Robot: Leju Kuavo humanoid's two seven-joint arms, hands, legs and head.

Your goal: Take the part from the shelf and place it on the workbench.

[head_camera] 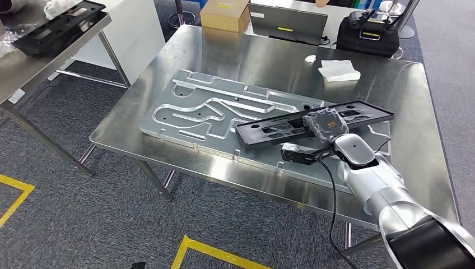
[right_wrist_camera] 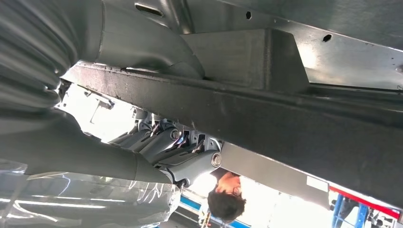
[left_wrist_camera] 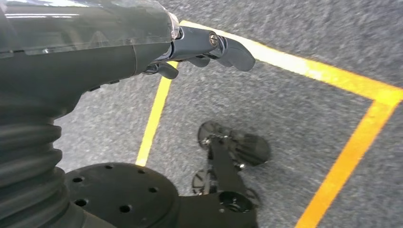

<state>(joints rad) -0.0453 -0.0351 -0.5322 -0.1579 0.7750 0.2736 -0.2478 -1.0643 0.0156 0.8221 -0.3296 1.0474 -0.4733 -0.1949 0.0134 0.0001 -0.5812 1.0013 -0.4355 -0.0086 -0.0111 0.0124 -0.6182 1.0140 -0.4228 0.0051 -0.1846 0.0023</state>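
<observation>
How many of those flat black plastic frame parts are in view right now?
2. One black plastic frame part lies across the machined aluminium plate on the steel workbench, gripped by the right hand. Another rests on the grey table at far left. Others may be hidden.

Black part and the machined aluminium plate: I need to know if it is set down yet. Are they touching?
Cannot tell. In the head view the right hand grips the black part over the aluminium plate, with neither contact nor gap plain.
</observation>
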